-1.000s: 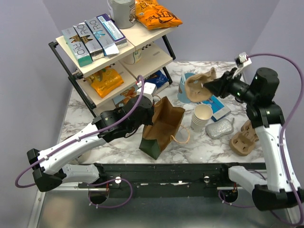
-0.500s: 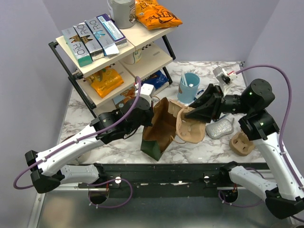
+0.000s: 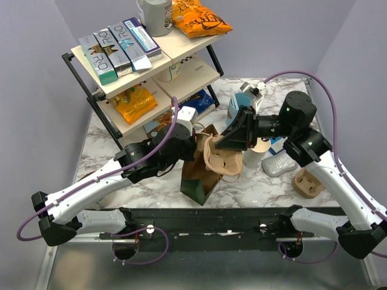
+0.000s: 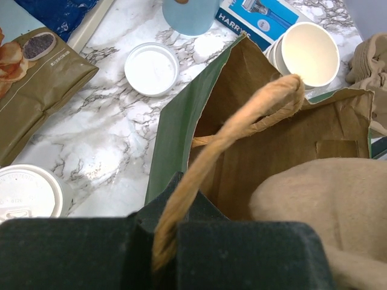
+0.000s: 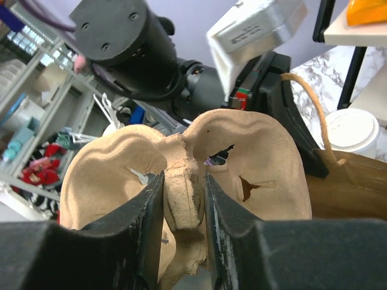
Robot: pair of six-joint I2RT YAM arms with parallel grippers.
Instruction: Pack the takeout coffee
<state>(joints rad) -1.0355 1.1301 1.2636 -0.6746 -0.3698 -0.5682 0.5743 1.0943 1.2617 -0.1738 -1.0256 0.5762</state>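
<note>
I'm on the carrier step, I judge. My right gripper [image 5: 181, 205], jaws partly open, pinches the centre ridge of the tan moulded-pulp cup carrier [image 5: 254, 163] at the mouth of the green-sided brown paper bag [image 3: 195, 178]. My left gripper [image 4: 163, 238] is clamped tight on the bag's twisted paper handle [image 4: 242, 121]. The lidded cream takeout coffee [image 5: 351, 130] stands unpacked at the right edge of the right wrist view. Next, the carrier needs lowering in squarely.

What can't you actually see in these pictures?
Bottom of the paper bag: left wrist view, covered by the cup carrier and the left gripper.
Takeout coffee: left wrist view, only its lid shows, cut off by the edge and the gripper.
Cup carrier's lower half: right wrist view, behind the right gripper.
</note>
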